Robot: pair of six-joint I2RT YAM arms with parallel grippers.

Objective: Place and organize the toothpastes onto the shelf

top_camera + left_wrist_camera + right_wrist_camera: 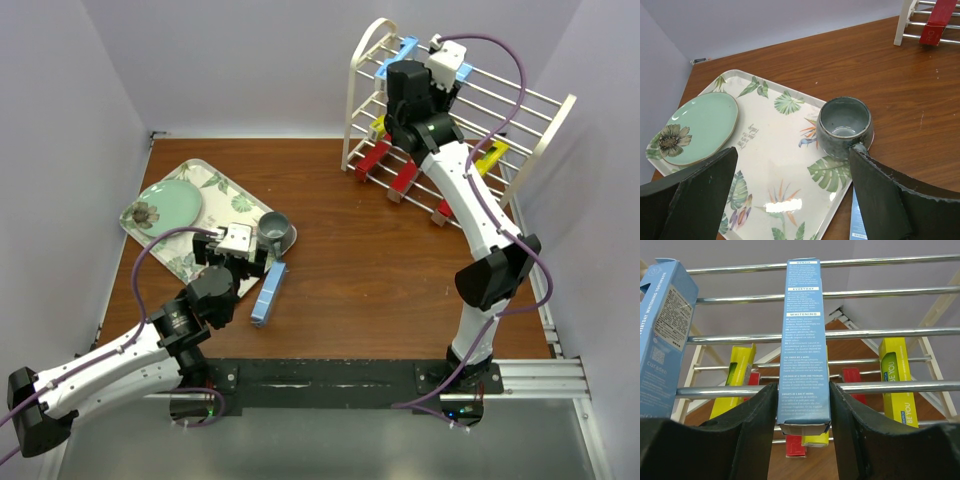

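Note:
My right gripper (pixel 804 415) is opening around a light blue toothpaste (pixel 804 340) that lies lengthwise across the rods of the shelf's (pixel 890 292) top tier. A second blue box (pixel 665 330) lies to its left. Yellow boxes (pixel 897 380) (pixel 735 380) rest on the middle tier and red ones (pixel 796 446) on the bottom tier. In the top view the right gripper (pixel 450 62) is over the shelf (pixel 520 100). My left gripper (pixel 240 262) is open and empty over the tray's right edge. A third blue box (pixel 268 292) lies on the table beside it and shows in the left wrist view (pixel 857 220).
A leaf-patterned tray (pixel 775 150) at the left holds a green plate (pixel 702 125) and a grey mug (pixel 844 125) at its right edge, just ahead of the left gripper (pixel 792 195). Walls close the table on the left, back and right.

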